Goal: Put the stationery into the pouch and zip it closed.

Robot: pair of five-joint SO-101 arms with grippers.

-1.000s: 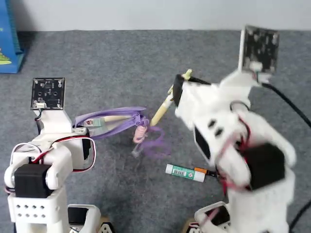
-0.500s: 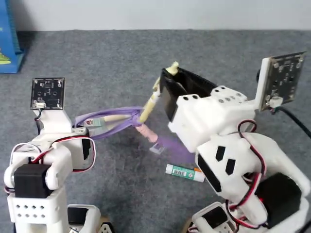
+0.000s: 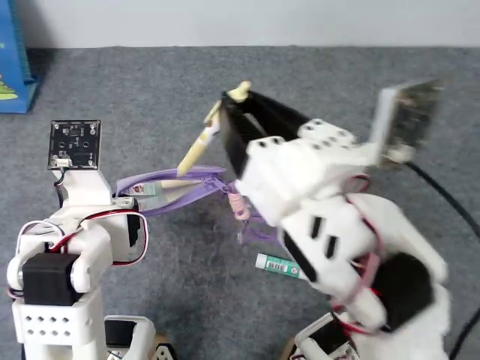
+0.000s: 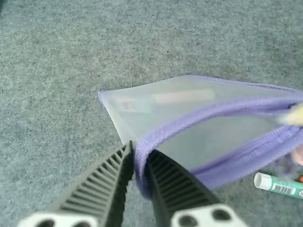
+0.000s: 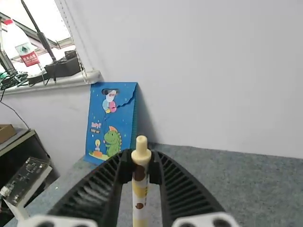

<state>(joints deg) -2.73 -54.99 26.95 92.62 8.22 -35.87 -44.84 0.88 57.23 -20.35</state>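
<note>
L gripper point(image 4: 138, 152): jaws nearly together, pinching the purple trim at the left end of the pouch point(image 3: 176, 187); that edge is lifted a bit off the table.
R gripper point(image 3: 229, 112): up over the middle of the table, clamped on the top part of the pen point(image 3: 201, 141). From the R wrist cam the pen's cream cap sticks out just past the fingertips.
Pen: cream/yellow w/ brown dots, tilted, cap end far and high, tip end lower and to the left, right over the pouch's far edge. Can't tell if the tip touches it.
Pouch: see-through w/ purple zip, lying centre-left on the grey mat point(image 3: 150, 90), mouth open, running from the L arm toward the middle.
Inside pouch: a pale stick-shaped item point(image 4: 182, 98) w/ a greenish end, lying lengthwise.
Zip pull: pink charm point(image 3: 238, 206) hanging at the pouch's right end.
Glue stick point(image 3: 276, 264): white w/ green label, flat on the mat, near side, just right of the pouch, partly under the R arm.
Background: blue gift bag point(image 3: 11, 67) at the far left by the wall.
</note>
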